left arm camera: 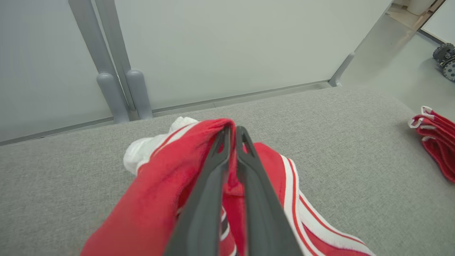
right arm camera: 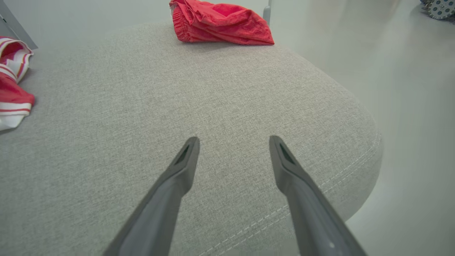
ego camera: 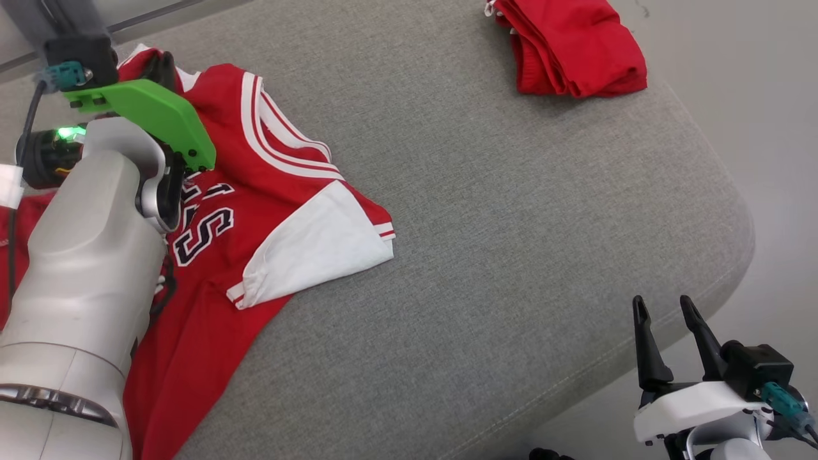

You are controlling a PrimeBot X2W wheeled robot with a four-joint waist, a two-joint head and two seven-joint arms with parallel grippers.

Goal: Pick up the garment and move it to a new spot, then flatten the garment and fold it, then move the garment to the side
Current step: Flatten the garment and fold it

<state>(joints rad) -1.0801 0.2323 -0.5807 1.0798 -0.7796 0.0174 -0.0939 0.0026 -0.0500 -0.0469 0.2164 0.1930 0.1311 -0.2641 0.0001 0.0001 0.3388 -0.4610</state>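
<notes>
The garment [ego camera: 255, 191] is a red jersey with white sleeves, white stripes and dark lettering, lying crumpled on the left of the grey cushion [ego camera: 486, 211]. My left gripper [left arm camera: 234, 132] is shut on a raised fold of the garment [left arm camera: 160, 199] near its far edge; red cloth is pinched between the two dark fingers. In the head view that grip shows just beyond the green bracket. My right gripper [ego camera: 664, 306] hangs open over the cushion's front right corner, nothing between its fingers [right arm camera: 188, 156]. An edge of the garment [right arm camera: 12, 89] shows at far left in the right wrist view.
A folded red garment [ego camera: 572, 48] lies at the cushion's far right corner, also the red pile [right arm camera: 220, 23] and the red bundle [left arm camera: 435, 138]. A pale wall panel with grey posts [left arm camera: 117, 89] stands behind the cushion. Pale floor [ego camera: 754, 128] lies beyond the right edge.
</notes>
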